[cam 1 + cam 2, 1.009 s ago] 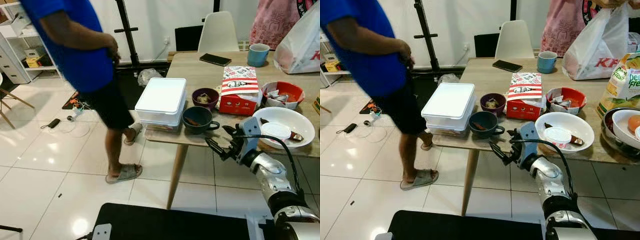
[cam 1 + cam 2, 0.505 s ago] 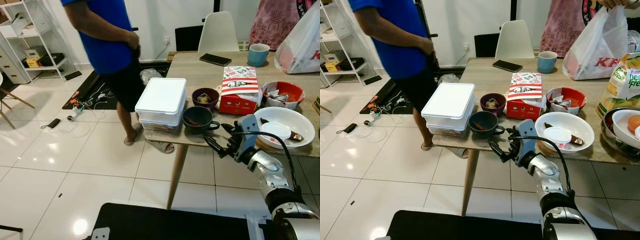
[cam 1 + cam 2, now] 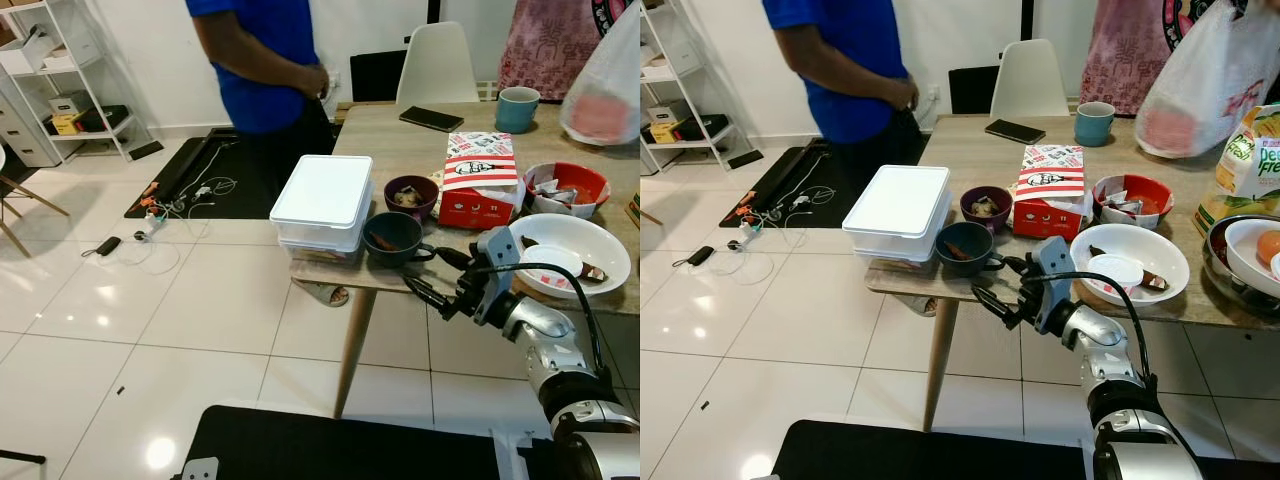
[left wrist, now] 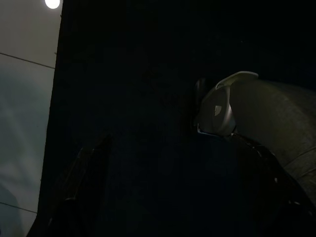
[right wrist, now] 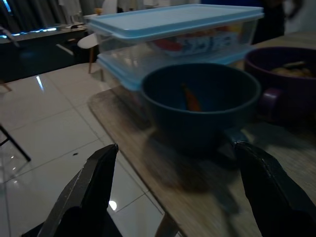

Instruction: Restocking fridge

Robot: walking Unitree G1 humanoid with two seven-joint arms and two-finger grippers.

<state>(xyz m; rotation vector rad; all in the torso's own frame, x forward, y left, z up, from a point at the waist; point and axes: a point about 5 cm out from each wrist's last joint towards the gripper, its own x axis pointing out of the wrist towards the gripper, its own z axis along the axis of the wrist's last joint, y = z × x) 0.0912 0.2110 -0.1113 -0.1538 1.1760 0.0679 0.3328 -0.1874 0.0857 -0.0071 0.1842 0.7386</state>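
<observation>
— Item one, the task's thing?
— Two clear lidded containers [image 3: 322, 205], stacked, at the near left corner of the wooden table [image 3: 400, 140]. Just beside them: one dark teal mug [image 3: 394, 238], handle toward the robot, something orange inside.

— The working arm?
— Right gripper [image 3: 437, 282], fingers spread wide, level with the table's near edge, one fingertip at the mug's handle and touching it. It has crept closer to the mug over the last second. The left arm hangs idle; its wrist view is dark and its fingers cannot be judged.

— Other changes since earlier?
— The person in the blue shirt [image 3: 265, 60] has walked from the open floor on the left to the table's far left corner. The white plastic bag [image 3: 1215, 80] at the far right now shows blurred.

— Count of the rest?
— One purple bowl [image 3: 410, 195], one red-and-white carton [image 3: 478, 178], one red bowl [image 3: 566, 187], one white plate [image 3: 570, 250], one blue cup [image 3: 516, 107], one phone [image 3: 430, 119], one white chair [image 3: 437, 65].

— What differs between views?
— The right wrist view [image 5: 200, 106] shows the mug close up between the two fingers [image 5: 96, 182], containers behind. The right eye view adds a juice carton [image 3: 1245, 165].
</observation>
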